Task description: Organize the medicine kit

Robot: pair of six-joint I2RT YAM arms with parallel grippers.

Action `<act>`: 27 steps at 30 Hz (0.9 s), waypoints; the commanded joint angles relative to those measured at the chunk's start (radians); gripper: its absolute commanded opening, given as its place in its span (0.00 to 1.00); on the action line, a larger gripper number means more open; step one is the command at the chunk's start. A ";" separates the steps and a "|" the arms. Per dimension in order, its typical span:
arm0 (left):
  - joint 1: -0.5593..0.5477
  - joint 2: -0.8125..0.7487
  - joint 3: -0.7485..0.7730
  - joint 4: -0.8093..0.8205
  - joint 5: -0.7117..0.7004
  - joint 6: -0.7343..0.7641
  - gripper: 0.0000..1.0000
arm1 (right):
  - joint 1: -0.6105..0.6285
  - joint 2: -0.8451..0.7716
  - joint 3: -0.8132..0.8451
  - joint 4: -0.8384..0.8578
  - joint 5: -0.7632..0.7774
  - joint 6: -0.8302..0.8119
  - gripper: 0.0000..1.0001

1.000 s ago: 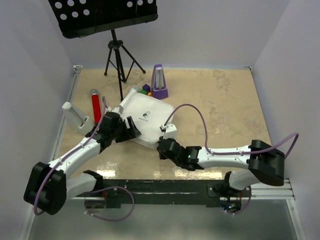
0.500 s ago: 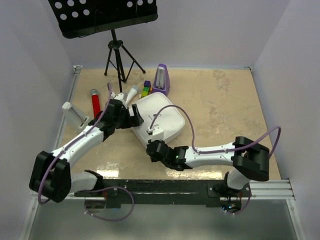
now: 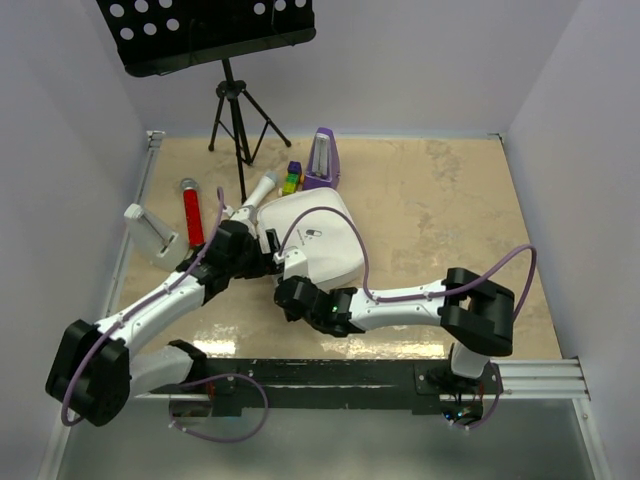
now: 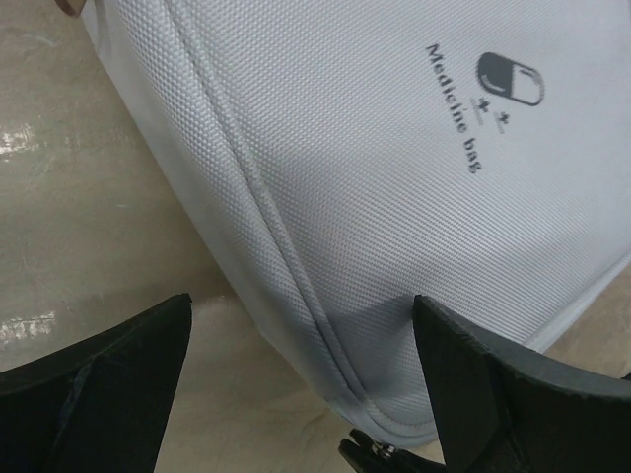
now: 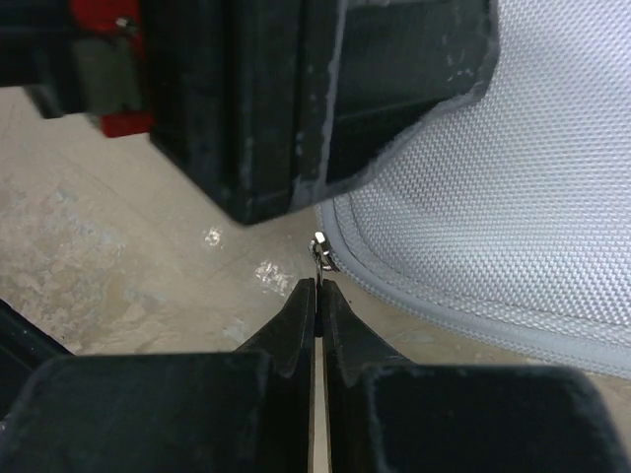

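Right wrist view: right gripper (image 5: 316,291) pinches the small metal zipper pull (image 5: 319,251) at the near-left corner of the white fabric rounded-square medicine kit (image 5: 493,168), mid-table, zip seam running off right; left gripper (image 4: 301,345) spread wide, straddling that corner.

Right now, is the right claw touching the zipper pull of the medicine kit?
Touching. The right wrist view shows the right claw shut, its tips pinching the metal zipper pull at the corner of the medicine kit.

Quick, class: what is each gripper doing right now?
Left gripper: open, astride a corner of the medicine kit.
Right gripper: shut on the kit's zipper pull.
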 commanded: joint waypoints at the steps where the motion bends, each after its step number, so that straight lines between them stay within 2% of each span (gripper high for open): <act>1: -0.002 0.064 0.007 0.030 -0.062 0.000 0.95 | 0.006 -0.062 -0.031 -0.050 -0.003 0.023 0.00; 5: -0.002 0.121 0.006 0.008 -0.122 0.023 0.89 | 0.007 -0.100 -0.093 -0.078 0.008 0.082 0.00; 10: 0.000 0.148 -0.004 0.017 -0.153 0.049 0.76 | 0.006 -0.165 -0.171 -0.137 0.043 0.195 0.00; 14: 0.000 0.158 -0.007 0.029 -0.159 0.057 0.73 | -0.020 -0.208 -0.224 -0.205 0.080 0.309 0.00; 18: 0.000 0.162 -0.007 0.031 -0.159 0.063 0.72 | -0.095 -0.318 -0.322 -0.204 0.078 0.424 0.00; 22: 0.000 0.162 -0.005 0.031 -0.153 0.068 0.71 | -0.229 -0.514 -0.474 -0.102 0.019 0.484 0.00; 27: 0.001 0.161 0.001 0.034 -0.150 0.075 0.71 | -0.301 -0.656 -0.514 -0.115 0.040 0.511 0.00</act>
